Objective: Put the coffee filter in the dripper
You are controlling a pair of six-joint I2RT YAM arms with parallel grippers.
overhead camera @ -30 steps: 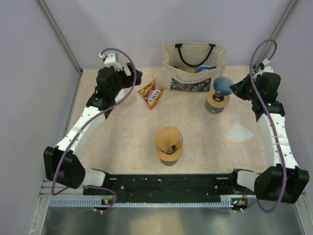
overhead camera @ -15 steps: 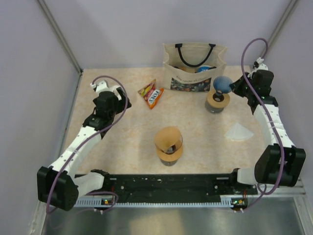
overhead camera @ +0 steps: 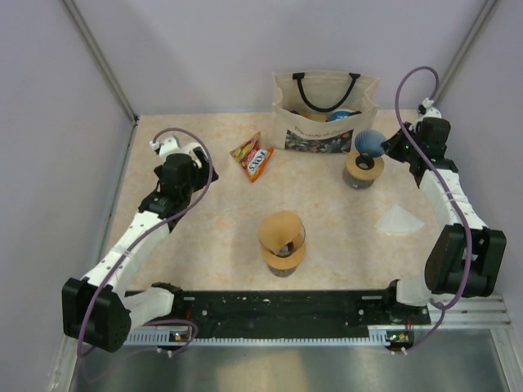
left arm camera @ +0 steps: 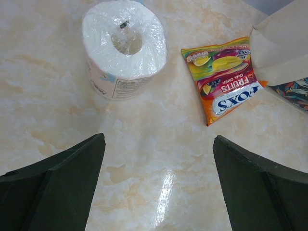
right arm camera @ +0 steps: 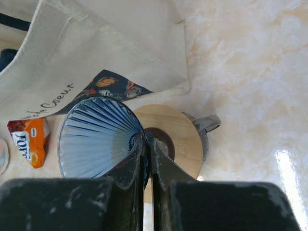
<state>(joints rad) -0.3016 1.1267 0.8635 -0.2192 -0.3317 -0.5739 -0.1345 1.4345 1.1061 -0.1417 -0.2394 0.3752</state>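
Note:
The white paper coffee filter (overhead camera: pixel 399 220) lies flat on the table at the right, apart from both grippers. My right gripper (right arm camera: pixel 149 139) is shut on the wall of a blue ribbed dripper (right arm camera: pixel 96 139), one finger inside the cone and one outside. It holds the dripper (overhead camera: pixel 369 140) tilted over a grey cup with a wooden ring top (right arm camera: pixel 178 139). My left gripper (left arm camera: pixel 159 139) hangs open over bare table at the far left, with nothing between its fingers.
A cloth tote bag (overhead camera: pixel 325 110) stands at the back, just behind the cup. A candy packet (left arm camera: pixel 226 84) and a wrapped paper roll (left arm camera: pixel 124 45) lie ahead of my left gripper. A tan cone on a wooden-collared glass (overhead camera: pixel 282 241) stands at centre front.
My left arm has drawn back from the far left corner toward the near side, gripper still open. The right wrist has shifted slightly to the left, still gripping the blue dripper.

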